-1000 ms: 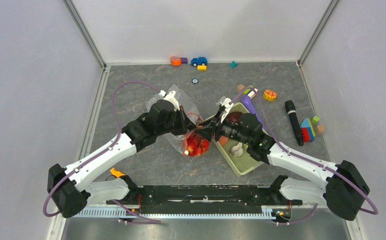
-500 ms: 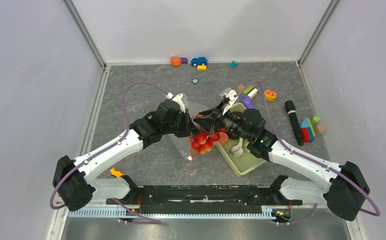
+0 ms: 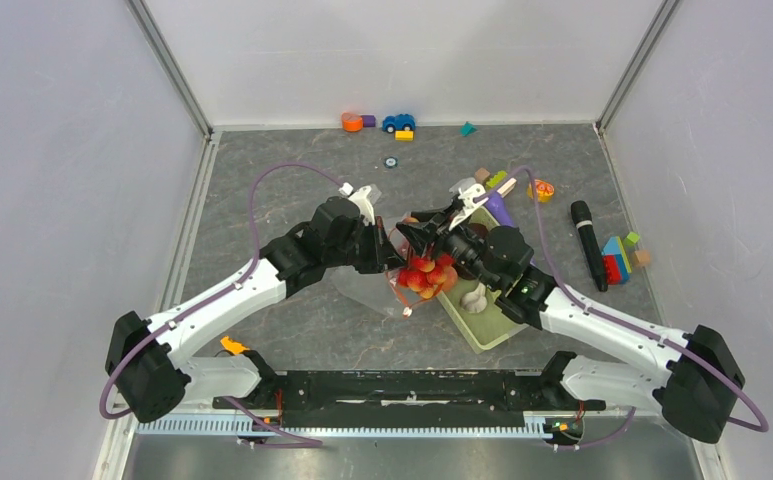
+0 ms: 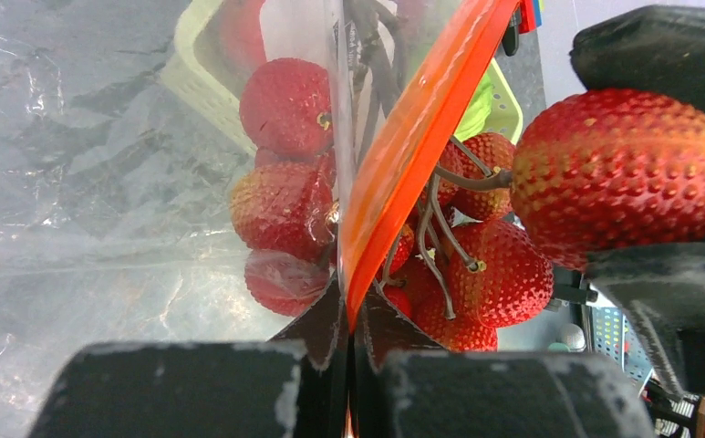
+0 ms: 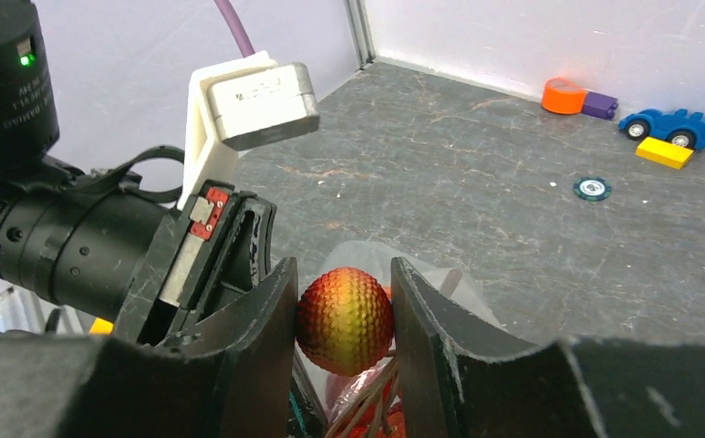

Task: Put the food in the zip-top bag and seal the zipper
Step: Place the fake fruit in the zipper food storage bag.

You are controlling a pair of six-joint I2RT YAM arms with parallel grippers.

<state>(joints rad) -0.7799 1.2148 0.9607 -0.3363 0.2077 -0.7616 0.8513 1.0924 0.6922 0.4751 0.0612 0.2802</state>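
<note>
The food I see is a bunch of red, bumpy little fruits on thin stems. My right gripper is shut on one red-yellow fruit at the top of the bunch, and the rest hang below. My left gripper is shut on the zipper, the red-orange strip of the clear zip-top bag. Some fruits show through the bag's film left of the strip. Others hang right of it. The two grippers almost touch.
A pale green basket with a white toy lies right of the bunch. A black microphone, coloured blocks and a purple item lie further right. A blue car and small blocks line the back wall.
Both grippers have shifted slightly right and the right one has risen, carrying the bunch and the bag's mouth toward the basket. The bag's film has been dragged along.
</note>
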